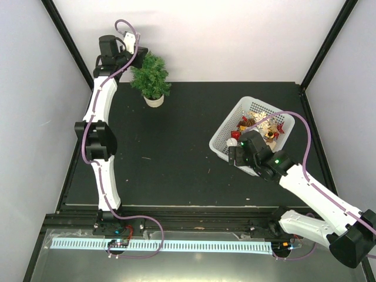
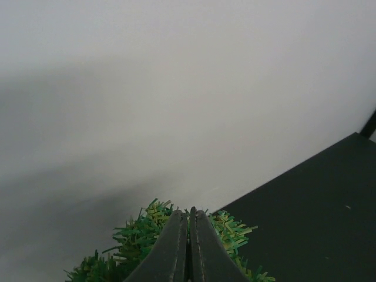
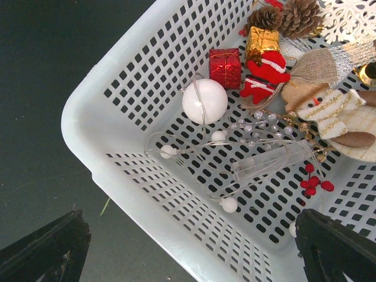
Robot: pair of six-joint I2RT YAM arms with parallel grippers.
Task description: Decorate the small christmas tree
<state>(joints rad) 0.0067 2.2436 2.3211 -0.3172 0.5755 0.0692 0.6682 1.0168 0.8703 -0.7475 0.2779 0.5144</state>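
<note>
The small christmas tree (image 1: 150,75) stands in its white pot (image 1: 154,101) at the back left of the black table. My left gripper (image 1: 140,54) grips the tree at its upper left side. In the left wrist view its fingers (image 2: 189,214) are pressed together, with green tips of the tree (image 2: 141,235) showing on both sides. My right gripper (image 1: 238,154) is over the near-left corner of the white basket (image 1: 223,138). It is open, with one finger (image 3: 47,252) outside the basket rim (image 3: 117,88) and the other over the inside. It holds nothing.
Inside the basket lie a white ball (image 3: 204,101), a red gift box (image 3: 225,67), a Santa figure (image 3: 265,75), pine cones (image 3: 288,17), a snowman (image 3: 326,106), red berries (image 3: 314,182) and a wire with white beads (image 3: 226,204). White walls enclose the table.
</note>
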